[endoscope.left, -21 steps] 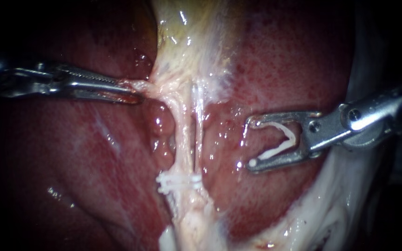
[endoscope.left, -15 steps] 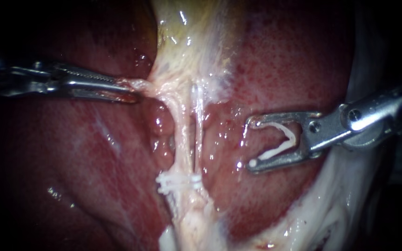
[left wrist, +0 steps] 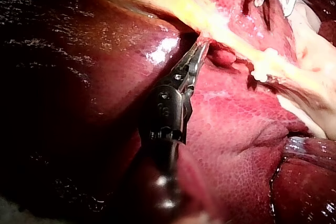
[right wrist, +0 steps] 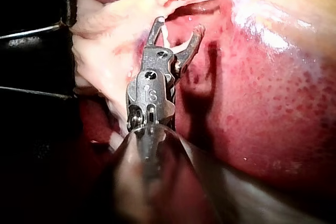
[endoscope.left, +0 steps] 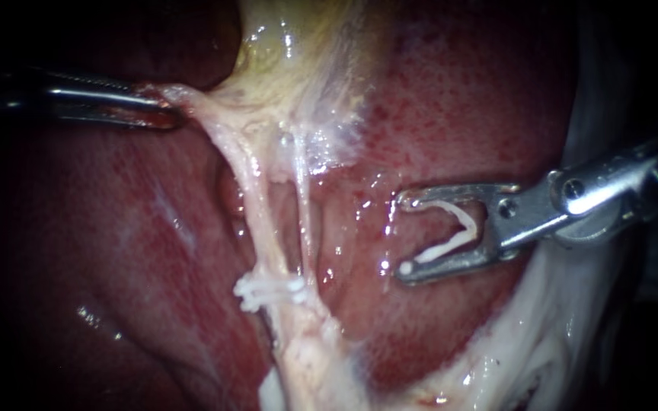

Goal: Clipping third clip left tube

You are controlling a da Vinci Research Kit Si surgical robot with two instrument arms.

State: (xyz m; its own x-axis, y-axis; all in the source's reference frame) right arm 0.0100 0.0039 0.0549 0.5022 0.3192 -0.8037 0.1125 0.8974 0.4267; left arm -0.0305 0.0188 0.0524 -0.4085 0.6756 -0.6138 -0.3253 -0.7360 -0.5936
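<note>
Where the left tube lies: your left tube (endoscope.left: pixel 257 221) climbs out of the placed clips (endoscope.left: pixel 268 289). It slants up and away from them toward your left instrument, taut, on a steep diagonal long axis.
Right tube: this thinner strand (endoscope.left: pixel 302 213) rises almost straight from the placed clips, just beside the left tube on the side toward your right instrument, with a narrow gap between the two.
Left instrument: the tip (endoscope.left: pixel 170 114) sits well above the placed clips, and its jaws are clamped together on pale tissue (endoscope.left: pixel 192 99) at the left tube's upper end, below the gallbladder (endoscope.left: pixel 298 46). Your left wrist view shows the same bite (left wrist: pixel 202 43), with the placed clips (left wrist: pixel 262 69) beside the jaws and apart from them.
Right instrument: the tip (endoscope.left: pixel 404 234) is level with a stretch just above the placed clips and well apart from both tubes. Its jaws stand wide, one leg of the open clip (endoscope.left: pixel 455 228) lying along each.
Open clip: it forms a V with its apex back in the jaws' throat and its mouth toward the tubes. Its long axis runs across the left tube's, and only liver (endoscope.left: pixel 138 251) shows behind the mouth.
Right wrist view: your jaws (right wrist: pixel 178 24) are spread and touch no tube.
</note>
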